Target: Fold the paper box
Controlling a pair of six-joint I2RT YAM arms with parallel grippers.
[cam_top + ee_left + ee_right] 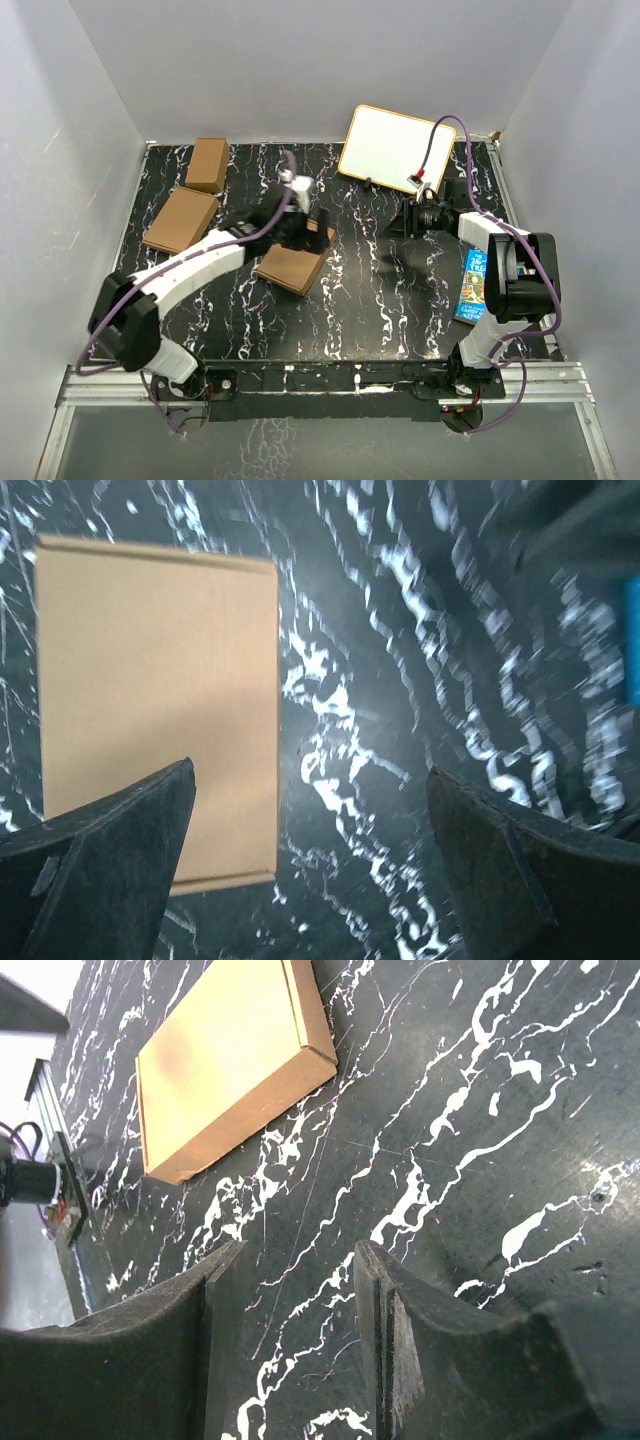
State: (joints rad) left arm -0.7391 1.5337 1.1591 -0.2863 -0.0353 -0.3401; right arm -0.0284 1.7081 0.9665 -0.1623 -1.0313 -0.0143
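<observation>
The paper box (293, 266) is a shallow brown cardboard mailer lying closed and flat on the black marble table, left of centre. My left gripper (303, 222) hovers over the box's far edge, open and empty. In the left wrist view the box (155, 700) lies at the left, partly behind the left finger (110, 850), and the gripper (310, 772) spans bare table beside it. My right gripper (398, 222) is open and empty, low over the table to the box's right. In the right wrist view the gripper (300, 1250) points toward the box (230, 1060), well apart from it.
Two other brown cartons (208, 163) (181, 220) sit at the table's back left. A white board (398, 143) leans at the back right. A blue book (472, 285) lies by the right arm; its edge shows in the left wrist view (632, 640). White walls surround the table.
</observation>
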